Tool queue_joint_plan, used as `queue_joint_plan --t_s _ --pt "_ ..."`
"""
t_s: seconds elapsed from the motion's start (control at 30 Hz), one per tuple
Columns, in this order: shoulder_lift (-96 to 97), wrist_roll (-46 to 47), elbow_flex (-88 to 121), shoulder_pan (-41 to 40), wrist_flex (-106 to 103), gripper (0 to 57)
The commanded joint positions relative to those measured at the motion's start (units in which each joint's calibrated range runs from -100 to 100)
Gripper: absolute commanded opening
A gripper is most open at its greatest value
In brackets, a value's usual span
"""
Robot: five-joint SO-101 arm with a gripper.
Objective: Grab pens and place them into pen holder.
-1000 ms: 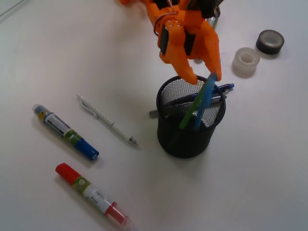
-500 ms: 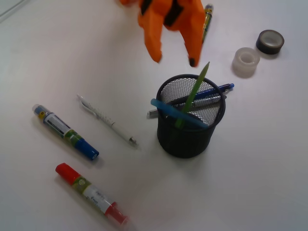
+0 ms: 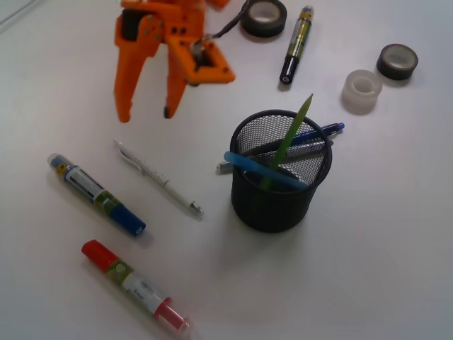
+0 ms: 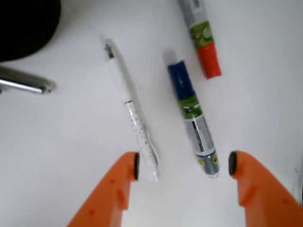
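Claw spread, empty, above desk. White pen still out. Centre jaws across barrel, lower, pinch mid-length, avoid blue-capped marker.

Pens, five: white flat on table; green, light blue in holder; dark blue, silver on table behind it. Holder, one. Markers, three: blue-capped, red-capped, black-capped. Tape rolls, three: two dark, one clear. Gripper, one.
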Motion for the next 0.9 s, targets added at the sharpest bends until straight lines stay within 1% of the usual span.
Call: queue_joint_plan --t_s 0.0,0.2,0.33,0.67,0.87 --pt "8.24 1.86 -13.20 1.22 8.74 22.3" --pt "22.78 3.52 -32.85 2.49 22.56 22.3" --pt "29.41 3.57 -41.28 3.09 28.16 22.3" --pt "41.48 4.05 -52.06 4.29 35.77 22.2" --pt "45.55 4.10 -53.60 4.29 35.86 22.1"
